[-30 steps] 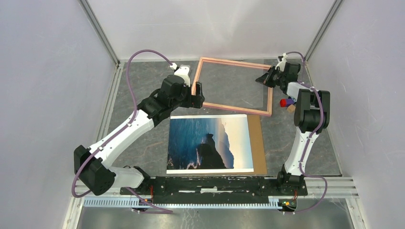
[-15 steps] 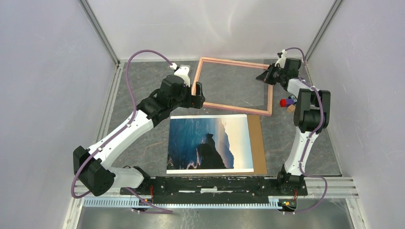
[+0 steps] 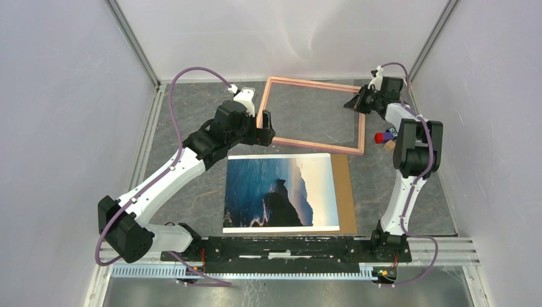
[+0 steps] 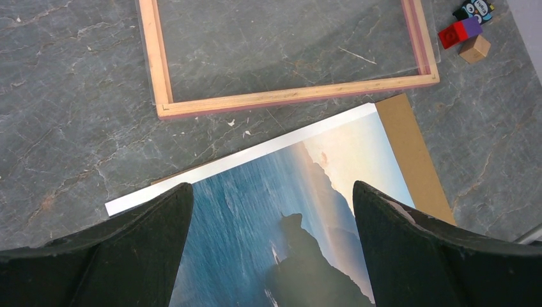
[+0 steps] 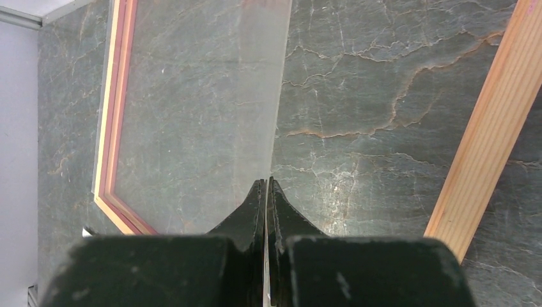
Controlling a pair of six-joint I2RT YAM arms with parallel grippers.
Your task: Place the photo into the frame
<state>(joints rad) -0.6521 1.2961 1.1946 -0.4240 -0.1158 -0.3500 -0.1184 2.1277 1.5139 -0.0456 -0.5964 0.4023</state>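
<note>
Grey tabletop (image 3: 192,109); left arm (image 3: 182,163) crooked, jaws wide; right arm (image 3: 415,150) outstretched, jaws tight on pane (image 5: 192,128).

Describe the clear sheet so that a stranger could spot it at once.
Find the pink frame at the far side of the grey table. The clear sheet sits over its opening, one edge pinched in the shut right gripper. Unlike the photo and brown board nearer the arms, it shows the table straight through.
</note>
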